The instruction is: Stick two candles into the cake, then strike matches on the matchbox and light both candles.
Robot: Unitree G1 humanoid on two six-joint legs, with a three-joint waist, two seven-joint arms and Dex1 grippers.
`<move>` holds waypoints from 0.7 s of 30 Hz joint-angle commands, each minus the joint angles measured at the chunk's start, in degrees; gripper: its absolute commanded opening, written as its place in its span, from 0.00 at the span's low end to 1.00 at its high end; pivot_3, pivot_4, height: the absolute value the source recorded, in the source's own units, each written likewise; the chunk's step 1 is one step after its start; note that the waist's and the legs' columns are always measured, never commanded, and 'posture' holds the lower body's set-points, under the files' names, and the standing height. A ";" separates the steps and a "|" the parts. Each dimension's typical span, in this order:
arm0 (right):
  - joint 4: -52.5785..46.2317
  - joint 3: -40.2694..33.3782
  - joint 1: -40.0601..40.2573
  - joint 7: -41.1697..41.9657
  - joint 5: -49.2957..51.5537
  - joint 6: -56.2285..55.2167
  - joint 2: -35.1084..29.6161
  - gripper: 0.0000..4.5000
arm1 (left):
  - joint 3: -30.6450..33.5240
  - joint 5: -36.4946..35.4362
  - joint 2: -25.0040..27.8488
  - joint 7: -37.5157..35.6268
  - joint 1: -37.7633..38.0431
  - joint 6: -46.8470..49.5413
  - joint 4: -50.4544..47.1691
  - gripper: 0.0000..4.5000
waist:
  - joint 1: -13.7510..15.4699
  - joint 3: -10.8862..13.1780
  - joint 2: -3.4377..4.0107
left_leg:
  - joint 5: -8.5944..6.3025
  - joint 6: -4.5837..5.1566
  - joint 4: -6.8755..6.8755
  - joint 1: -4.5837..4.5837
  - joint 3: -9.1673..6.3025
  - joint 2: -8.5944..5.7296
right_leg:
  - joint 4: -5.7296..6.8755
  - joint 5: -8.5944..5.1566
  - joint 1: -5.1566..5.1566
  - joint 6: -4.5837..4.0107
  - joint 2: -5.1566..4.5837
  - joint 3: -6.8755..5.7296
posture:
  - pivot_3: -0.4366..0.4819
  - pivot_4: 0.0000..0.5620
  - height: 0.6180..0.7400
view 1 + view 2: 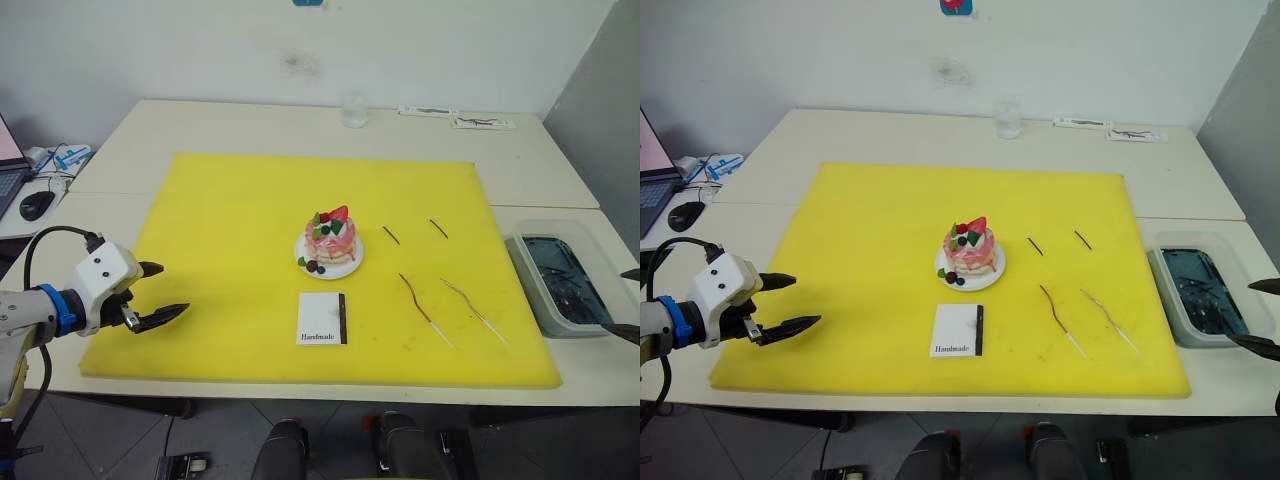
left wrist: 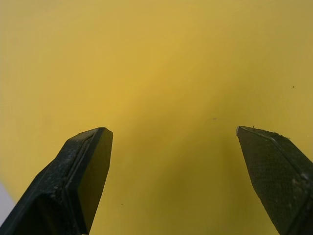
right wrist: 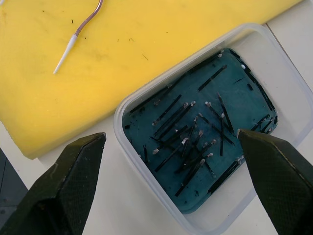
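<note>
Candles (image 1: pixel 424 310) lie flat on the yellow mat (image 1: pixel 230 250) at four o'clock from the cake (image 1: pixel 331 242); thin, light, likely brittle, best pinched mid-stem. Left pincer (image 1: pixel 160 292) and right pincer (image 3: pixel 168 196) hang wide open, empty.

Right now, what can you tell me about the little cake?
The cake is small and round, pink and white in layers, with pink drips down its side. On top sit a red strawberry, dark berries and green leaves. It stands upright on a small white plate, with more dark berries on the plate in front of it. The plate rests near the middle of the yellow mat, just behind the matchbox. No candles are in it, and nothing else touches it.
</note>
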 commanded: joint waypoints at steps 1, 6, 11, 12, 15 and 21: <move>-0.04 -2.38 -0.75 0.00 0.29 -0.34 -0.77 1.00 | 0.71 -0.48 1.27 -0.02 -0.75 0.79 -0.17 0.99 | 0.00 0.00 0.00 | 0.00 0.00 0.00 0.00 0.00 0.00 | 0.00 0.00 0.00 0.00 0.00 0.00 | 0.48 0.27 1.00; -0.32 -2.05 -0.77 -0.08 0.38 -0.30 -0.62 1.00 | 0.94 -0.14 1.53 0.21 -0.87 2.12 -0.26 0.99 | 0.00 0.00 0.00 | 0.00 0.00 0.00 0.01 0.00 0.00 | 0.01 0.00 0.00 0.01 0.00 0.00 | 0.48 0.27 1.00; -0.28 -1.91 -0.88 -0.05 0.37 -0.33 -0.74 1.00 | 1.34 -2.02 1.80 -2.37 -0.83 3.24 -0.25 0.99 | -0.01 0.00 0.00 | 0.00 0.00 0.01 0.01 0.00 0.00 | 0.02 0.00 0.01 0.00 0.00 0.00 | 0.48 0.27 1.00; -0.33 -1.97 -0.81 0.01 0.37 -0.33 -0.72 1.00 | 1.45 -2.22 1.79 -2.62 -0.89 3.38 -0.14 0.99 | -0.01 0.00 0.00 | 0.00 0.00 0.01 0.02 0.00 0.00 | 0.02 0.00 0.01 0.00 0.00 0.00 | 0.48 0.27 1.00; -0.43 -2.11 -0.68 0.10 0.36 -0.34 -0.68 1.00 | 1.49 -1.92 1.67 -2.57 -1.36 2.85 0.40 0.99 | -0.01 0.00 0.00 | 0.00 0.00 0.01 0.02 0.00 0.00 | 0.02 0.00 0.01 0.00 0.00 0.00 | 0.48 0.27 1.00; -0.84 -2.45 -0.30 -0.09 0.34 -0.40 -0.19 1.00 | 1.60 -3.48 1.29 -3.10 -4.12 3.52 2.34 0.99 | -0.01 0.00 0.00 | 0.00 0.00 0.02 0.05 0.01 0.00 | 0.05 0.01 0.02 0.02 0.01 0.02 | 0.48 0.27 1.00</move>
